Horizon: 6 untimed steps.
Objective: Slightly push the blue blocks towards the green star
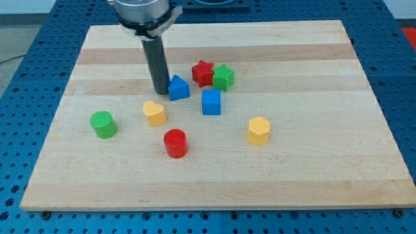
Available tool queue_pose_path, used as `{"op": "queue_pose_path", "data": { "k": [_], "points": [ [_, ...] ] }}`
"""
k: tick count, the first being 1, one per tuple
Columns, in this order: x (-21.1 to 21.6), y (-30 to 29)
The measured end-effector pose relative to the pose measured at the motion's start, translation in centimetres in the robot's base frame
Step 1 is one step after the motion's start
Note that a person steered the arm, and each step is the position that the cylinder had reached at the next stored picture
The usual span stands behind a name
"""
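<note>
My tip (160,91) rests on the board just left of a blue house-shaped block (179,88), touching or almost touching its left side. A blue cube (211,102) lies a little lower right of that block. The green star (223,77) sits at the upper right of the blue blocks, pressed against a red star (203,73) on its left. The red star stands just right of and above the blue house-shaped block.
A yellow heart (155,113) lies below my tip. A green cylinder (103,124) is at the view's left, a red cylinder (175,143) below centre, a yellow hexagon (259,130) at the lower right. The wooden board (325,58) lies on a blue perforated table.
</note>
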<state>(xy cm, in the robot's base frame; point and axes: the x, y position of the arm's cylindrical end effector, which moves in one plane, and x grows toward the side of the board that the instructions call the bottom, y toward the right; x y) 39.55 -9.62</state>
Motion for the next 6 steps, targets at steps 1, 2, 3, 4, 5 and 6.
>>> {"op": "queue_pose_path", "data": {
  "k": [1, 2, 3, 4, 5, 6],
  "points": [
    [0.0, 1.2],
    [-0.5, 1.9],
    [0.1, 0.6],
    [4.5, 1.1],
    [6.0, 5.4],
    [4.9, 5.3]
  ]
}}
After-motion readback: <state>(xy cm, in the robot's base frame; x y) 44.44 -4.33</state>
